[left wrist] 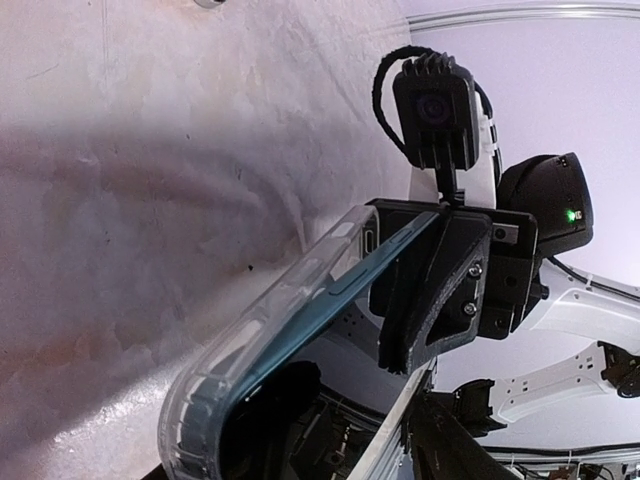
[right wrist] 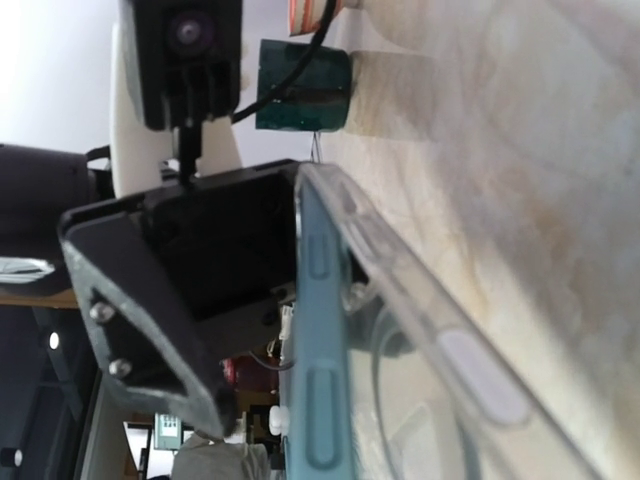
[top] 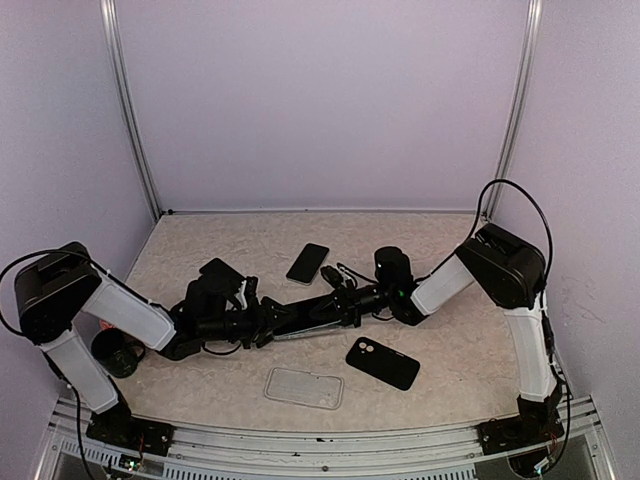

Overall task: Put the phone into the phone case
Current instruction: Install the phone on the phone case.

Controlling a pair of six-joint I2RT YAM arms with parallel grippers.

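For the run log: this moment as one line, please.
right gripper: shut on cased phone | left gripper: at its other end, grip unclear

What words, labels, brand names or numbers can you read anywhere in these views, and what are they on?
None can be read. The teal phone, the clear case around it and the empty clear case lying on the table show no legible markings.
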